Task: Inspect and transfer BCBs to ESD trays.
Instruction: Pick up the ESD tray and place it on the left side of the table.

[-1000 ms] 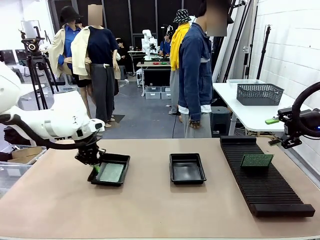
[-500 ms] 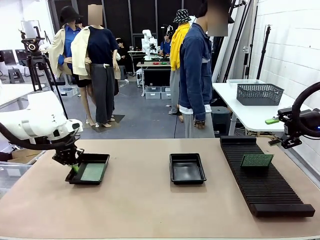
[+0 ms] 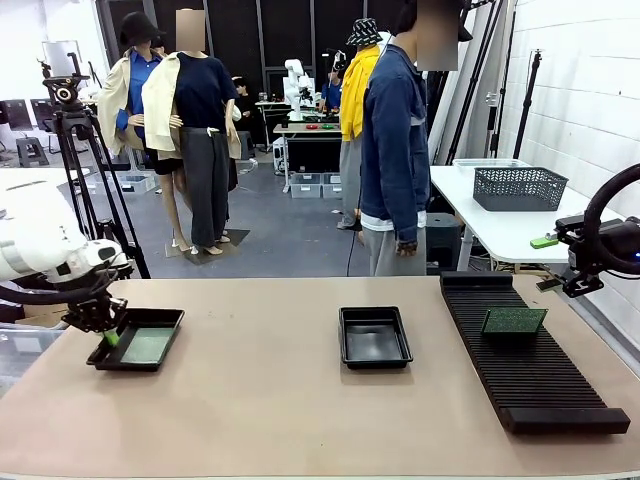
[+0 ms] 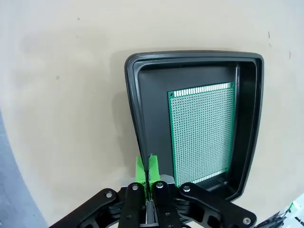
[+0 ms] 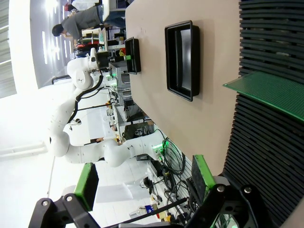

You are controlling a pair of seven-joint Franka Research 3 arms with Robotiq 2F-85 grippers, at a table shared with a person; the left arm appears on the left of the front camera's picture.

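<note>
The left gripper (image 4: 145, 166) pinches the rim of the shallow black plastic tray (image 4: 190, 56), likely light and stiff; the right gripper (image 5: 142, 178) is spread.

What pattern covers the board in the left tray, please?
The board is green with a fine grid of pale dots; left wrist view shows it best.

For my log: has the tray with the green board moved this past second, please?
Yes: the loaded tray went left, away from the empty middle tray, with the left pincer.
</note>
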